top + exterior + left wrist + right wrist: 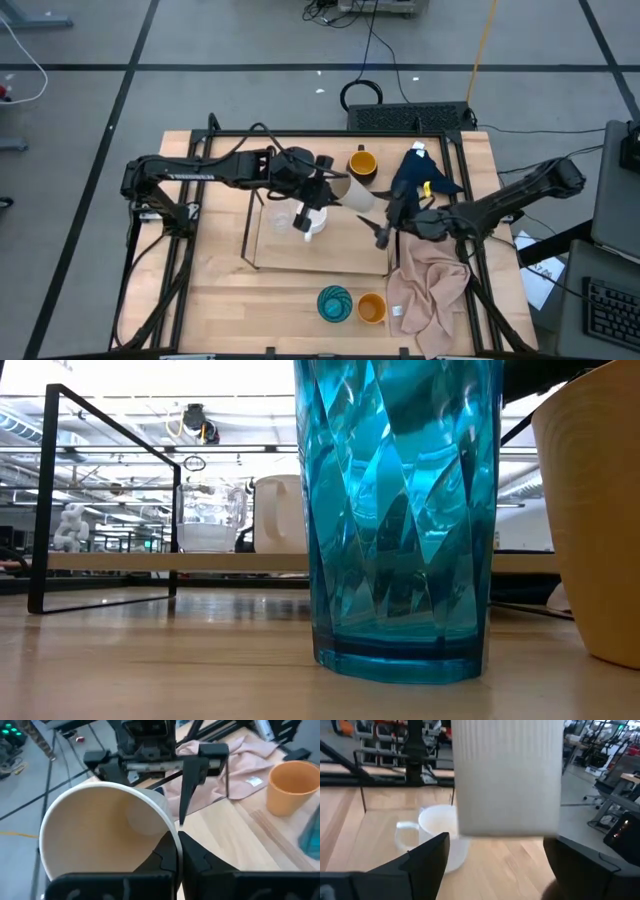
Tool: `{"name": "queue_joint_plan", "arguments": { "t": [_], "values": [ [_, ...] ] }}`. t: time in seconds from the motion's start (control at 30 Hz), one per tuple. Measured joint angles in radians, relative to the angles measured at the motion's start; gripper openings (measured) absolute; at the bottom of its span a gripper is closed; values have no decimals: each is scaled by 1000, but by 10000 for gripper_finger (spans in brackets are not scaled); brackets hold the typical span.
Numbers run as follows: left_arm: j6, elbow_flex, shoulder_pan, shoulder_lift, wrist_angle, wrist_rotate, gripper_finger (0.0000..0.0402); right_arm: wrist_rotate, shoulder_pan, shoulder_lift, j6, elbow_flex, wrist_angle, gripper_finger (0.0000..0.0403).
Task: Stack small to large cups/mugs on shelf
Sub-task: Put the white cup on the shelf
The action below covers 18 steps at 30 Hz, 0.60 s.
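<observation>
1. Two grippers are meeting over the shelf (275, 255), w/ the beige cup (356, 193) between them. It's hanging in the air above the shelf's back right part, just right of the white mug (313, 222).
2. Left gripper (322, 186) is pinching the cup by its rim: in the left wrist view one finger is sitting inside the mouth and one outside, closed on the wall (170, 851).
3. Cup is lying tilted, nearly on its side. Its long axis is running roughly from the left gripper toward the right one, mouth facing back at the left wrist and base pointing to the right gripper (384, 232).
4. Right gripper's fingers are spread wide, one either side of the cup body in its own wrist view (507, 775). They are not touching it as far as I can tell, so it's open and lined up w/ the base end.
5. Judgement: looks like a handover or regrip, and it's turning on that axis. Right arm is the nearer one to the base, and it would be backing away open while the left is keeping hold of the rim.
6. White mug and the clear glass (282, 214) are standing on the shelf, glass just left of the mug.
7. Off the shelf: dark mug (362, 163) behind it, teal cup (334, 303) and orange cup (371, 309) in front of it.
</observation>
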Motion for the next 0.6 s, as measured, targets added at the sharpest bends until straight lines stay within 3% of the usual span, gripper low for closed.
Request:
{"name": "queue_joint_plan", "arguments": {
  "t": [0.17, 0.27, 0.4, 0.6],
  "values": [
    [-17, 0, 1, 0, -2, -22, 1, 17, 1, -104, -16, -1, -125, 313],
    [-26, 0, 0, 0, -2, -15, 1, 100, 5, -179, -106, -1, -149, 313],
    [-53, 2, -1, -3, 3, -19, 1, 191, 9, -274, -256, -2, -98, 313],
    [-51, 1, -2, 14, 4, -23, 1, 201, 7, -346, -360, -2, -53, 313]
  ]
}}
